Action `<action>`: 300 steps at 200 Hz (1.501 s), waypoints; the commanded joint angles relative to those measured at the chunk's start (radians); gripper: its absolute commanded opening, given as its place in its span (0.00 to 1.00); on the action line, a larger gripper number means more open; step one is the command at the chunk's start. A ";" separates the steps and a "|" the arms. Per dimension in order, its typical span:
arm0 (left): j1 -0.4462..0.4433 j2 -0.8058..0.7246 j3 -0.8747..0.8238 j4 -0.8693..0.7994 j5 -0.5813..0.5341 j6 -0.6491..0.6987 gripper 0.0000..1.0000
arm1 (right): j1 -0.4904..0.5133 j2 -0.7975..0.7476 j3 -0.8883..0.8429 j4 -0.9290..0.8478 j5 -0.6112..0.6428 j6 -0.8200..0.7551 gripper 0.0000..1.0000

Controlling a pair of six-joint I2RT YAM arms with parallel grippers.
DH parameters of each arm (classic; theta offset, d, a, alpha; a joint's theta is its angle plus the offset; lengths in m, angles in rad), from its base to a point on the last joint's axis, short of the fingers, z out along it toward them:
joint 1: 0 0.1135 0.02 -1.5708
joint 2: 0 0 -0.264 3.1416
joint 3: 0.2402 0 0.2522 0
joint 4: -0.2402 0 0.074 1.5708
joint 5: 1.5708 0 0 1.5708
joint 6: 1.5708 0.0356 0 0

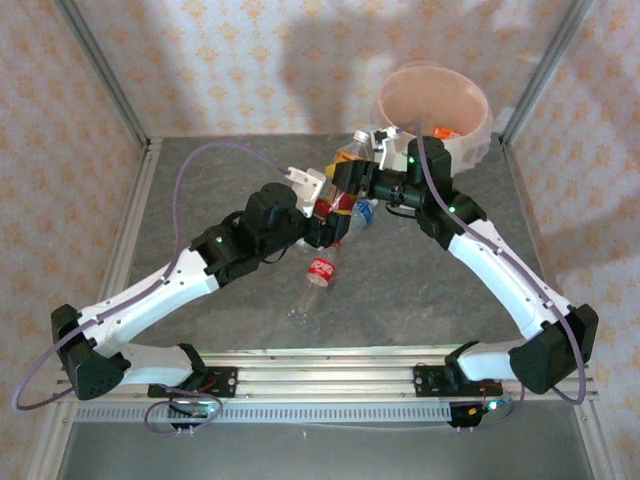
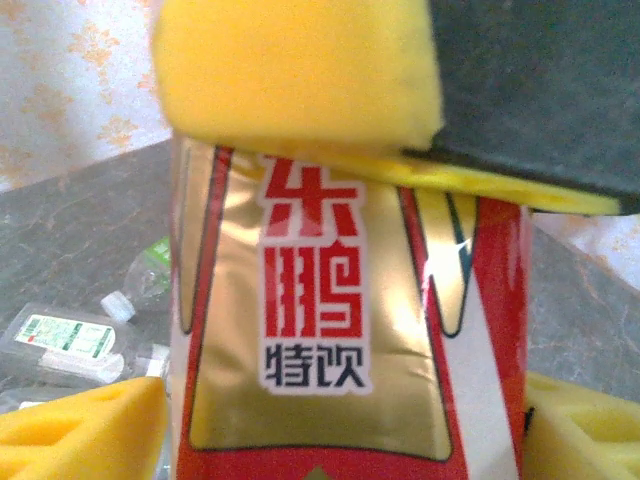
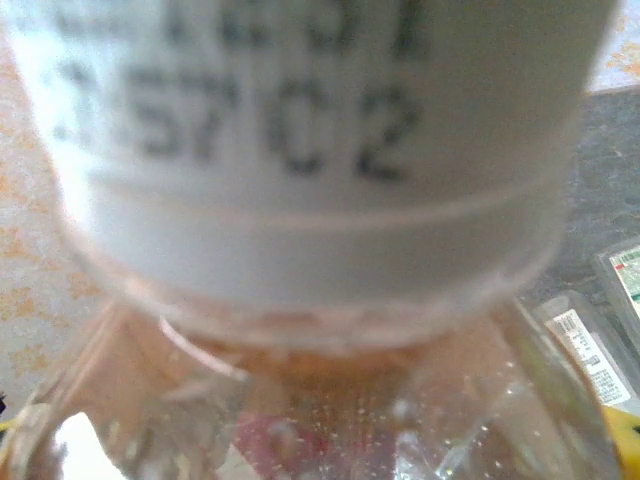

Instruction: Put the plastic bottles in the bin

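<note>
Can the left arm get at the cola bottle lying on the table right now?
Probably not yet: a red-and-gold bottle sits between the pads of the left gripper. The cola bottle itself lies uncovered.

The left arm (image 1: 160, 285) reaches from its near-left base toward the far right. The right arm (image 1: 500, 265) mirrors it from the near right. The left gripper (image 1: 333, 222) and right gripper (image 1: 352, 183) meet at far centre, fingertips close together. The left jaws stand wide open; how wide the right jaws stand is unclear.
</note>
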 commanded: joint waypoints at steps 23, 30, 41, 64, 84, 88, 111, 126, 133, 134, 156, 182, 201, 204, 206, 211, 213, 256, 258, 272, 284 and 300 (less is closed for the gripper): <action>0.036 -0.044 -0.054 0.031 -0.093 -0.077 1.00 | -0.031 -0.024 0.065 -0.151 0.236 -0.009 0.44; 0.047 -0.059 -0.072 0.044 -0.113 -0.092 1.00 | -0.045 -0.029 0.070 -0.166 0.257 -0.012 0.44; 0.061 -0.086 -0.103 0.060 -0.159 -0.122 1.00 | -0.072 -0.037 0.081 -0.183 0.270 -0.021 0.44; 0.092 -0.149 -0.168 0.066 -0.303 -0.198 1.00 | -0.139 -0.038 0.131 -0.218 0.281 -0.032 0.44; 0.118 -0.203 -0.220 0.040 -0.422 -0.277 1.00 | -0.187 -0.023 0.191 -0.234 0.285 -0.053 0.43; 0.123 -0.214 -0.230 0.036 -0.439 -0.292 1.00 | -0.194 -0.017 0.204 -0.232 0.284 -0.060 0.43; 0.150 -0.270 -0.290 -0.007 -0.524 -0.388 1.00 | -0.235 0.028 0.273 -0.224 0.280 -0.102 0.43; 0.164 -0.301 -0.320 -0.037 -0.558 -0.436 1.00 | -0.267 0.071 0.328 -0.229 0.290 -0.121 0.43; 0.170 -0.314 -0.332 -0.051 -0.575 -0.453 1.00 | -0.283 0.096 0.357 -0.228 0.292 -0.127 0.43; 0.171 -0.316 -0.334 -0.052 -0.579 -0.455 1.00 | -0.288 0.103 0.364 -0.229 0.293 -0.128 0.43; 0.181 -0.353 -0.360 -0.091 -0.612 -0.484 1.00 | -0.352 0.184 0.477 -0.230 0.294 -0.133 0.43; 0.185 -0.390 -0.380 -0.115 -0.632 -0.492 1.00 | -0.444 0.304 0.619 -0.236 0.341 -0.074 0.43; 0.187 -0.420 -0.391 -0.136 -0.646 -0.503 1.00 | -0.511 0.393 0.680 -0.192 0.313 0.075 0.43; 0.187 -0.424 -0.394 -0.137 -0.649 -0.505 1.00 | -0.517 0.408 0.688 -0.182 0.309 0.103 0.43; 0.188 -0.429 -0.397 -0.138 -0.651 -0.506 1.00 | -0.522 0.417 0.693 -0.175 0.307 0.120 0.43; 0.187 -0.437 -0.404 -0.140 -0.656 -0.510 1.00 | -0.529 0.446 0.708 -0.163 0.305 0.168 0.43; 0.187 -0.441 -0.406 -0.142 -0.658 -0.511 1.00 | -0.530 0.454 0.715 -0.162 0.306 0.187 0.43; 0.192 -0.519 -0.468 -0.156 -0.694 -0.565 1.00 | -0.525 0.721 0.974 -0.253 0.306 0.466 0.54; 0.193 -0.523 -0.471 -0.157 -0.695 -0.566 1.00 | -0.523 0.726 0.979 -0.251 0.311 0.474 0.54; 0.194 -0.549 -0.487 -0.164 -0.702 -0.577 1.00 | -0.509 0.748 0.983 -0.222 0.373 0.524 0.55; 0.194 -0.568 -0.501 -0.169 -0.705 -0.584 1.00 | -0.492 0.749 0.966 -0.197 0.475 0.551 0.56; 0.196 -0.590 -0.515 -0.172 -0.706 -0.586 1.00 | -0.471 0.738 0.918 -0.160 0.619 0.596 0.59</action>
